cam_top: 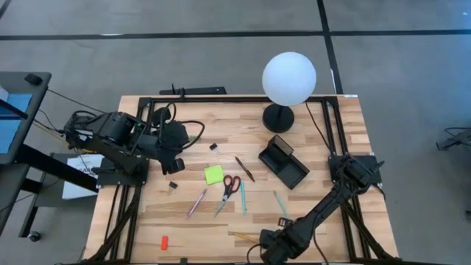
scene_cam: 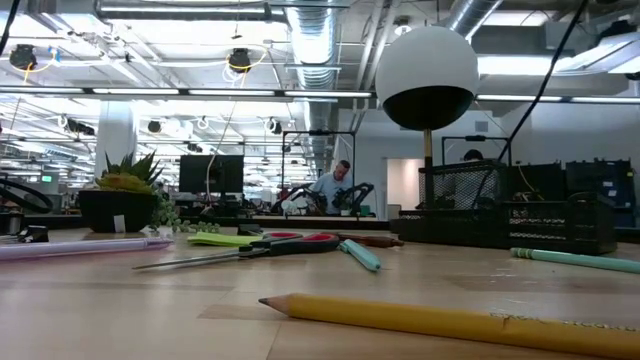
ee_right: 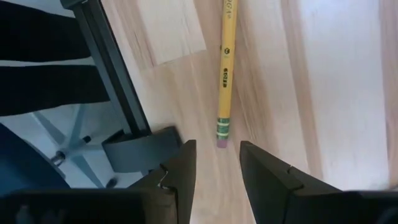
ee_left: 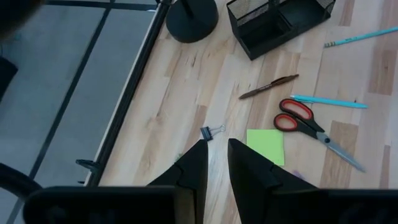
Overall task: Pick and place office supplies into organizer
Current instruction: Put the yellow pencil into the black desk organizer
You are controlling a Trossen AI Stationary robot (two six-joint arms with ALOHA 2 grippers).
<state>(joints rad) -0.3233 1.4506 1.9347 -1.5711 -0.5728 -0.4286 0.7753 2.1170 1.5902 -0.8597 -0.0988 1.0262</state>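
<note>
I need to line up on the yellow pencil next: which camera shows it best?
The right wrist view: the yellow pencil lies partly in view just ahead of the right claw, eraser end nearest, open jaws empty. The low view shows its sharpened tip close up. The high view gives only a thin sliver. The left wrist view misses it.

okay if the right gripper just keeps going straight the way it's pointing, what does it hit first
Most likely the yellow pencil: its eraser end lies just beyond the open right gripper, in line with the gap between the fingers. How high the gripper sits above the table is unclear.
</note>
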